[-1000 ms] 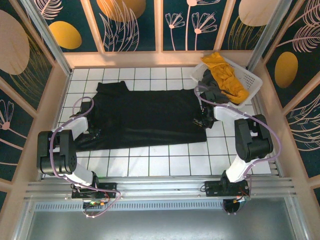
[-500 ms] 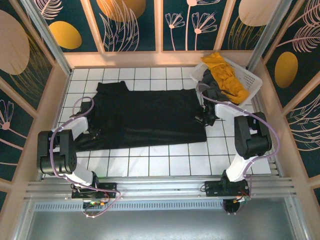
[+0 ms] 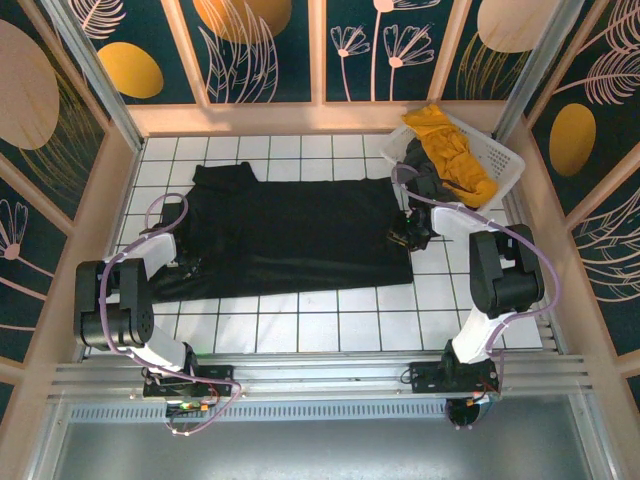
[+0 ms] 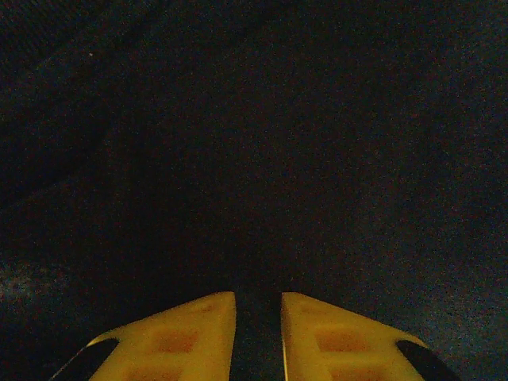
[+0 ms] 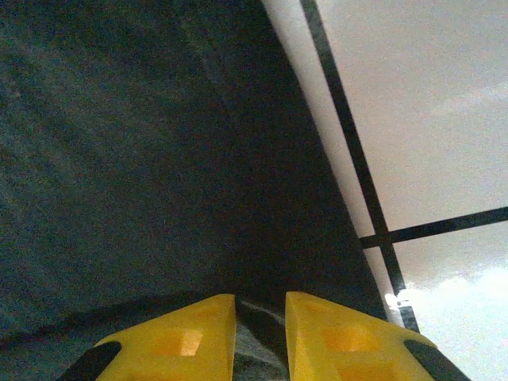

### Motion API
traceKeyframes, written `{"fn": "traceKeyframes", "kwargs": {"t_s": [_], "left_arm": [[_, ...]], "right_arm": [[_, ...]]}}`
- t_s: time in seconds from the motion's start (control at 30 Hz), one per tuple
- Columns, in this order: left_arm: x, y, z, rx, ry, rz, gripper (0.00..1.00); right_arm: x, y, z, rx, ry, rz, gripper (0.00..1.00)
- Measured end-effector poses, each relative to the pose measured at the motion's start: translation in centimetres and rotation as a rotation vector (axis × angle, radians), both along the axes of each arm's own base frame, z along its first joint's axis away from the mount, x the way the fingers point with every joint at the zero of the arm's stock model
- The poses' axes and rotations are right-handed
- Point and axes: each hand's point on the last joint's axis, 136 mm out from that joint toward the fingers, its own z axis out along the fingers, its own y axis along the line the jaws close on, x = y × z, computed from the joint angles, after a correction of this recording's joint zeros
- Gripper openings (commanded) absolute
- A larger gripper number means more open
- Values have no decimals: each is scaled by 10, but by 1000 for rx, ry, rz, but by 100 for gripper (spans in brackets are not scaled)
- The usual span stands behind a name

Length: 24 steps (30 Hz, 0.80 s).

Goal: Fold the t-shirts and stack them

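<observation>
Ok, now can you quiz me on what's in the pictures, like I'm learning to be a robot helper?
1. Pick one: the big t-shirt spread flat on the tiled table is A) red, B) black, C) white.
2. True or false: the yellow t-shirt lies in the white basket.
3. Short answer: which gripper is near the big t-shirt's edge beside the basket?

Key: 1 B. 2 True. 3 The right gripper.
</observation>
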Motion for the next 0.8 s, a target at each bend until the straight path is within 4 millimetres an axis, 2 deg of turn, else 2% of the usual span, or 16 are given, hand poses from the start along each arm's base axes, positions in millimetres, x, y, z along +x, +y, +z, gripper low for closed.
{"fn": "traceKeyframes", "kwargs": {"t_s": [0.13, 0.2, 0.43, 0.5, 0.7, 0.8], "left_arm": [[1, 0, 0, 1, -1, -4, 24], [1, 0, 0, 2, -1, -7, 24], [1, 0, 0, 2, 1, -7, 24], [1, 0, 0, 2, 0, -7, 24], [1, 0, 0, 2, -1, -7, 23], [1, 0, 0, 1, -1, -7, 24]], "right_arm": [[0, 0, 0, 3, -4, 14, 25], [0, 0, -1, 3, -5, 14, 29], [-5, 0, -2, 9, -3, 15, 30], [-4, -1, 3, 9, -15, 14, 32], [-2, -1, 35, 24, -100, 11, 34], [-5, 1, 32, 37, -97, 25, 35]]}}
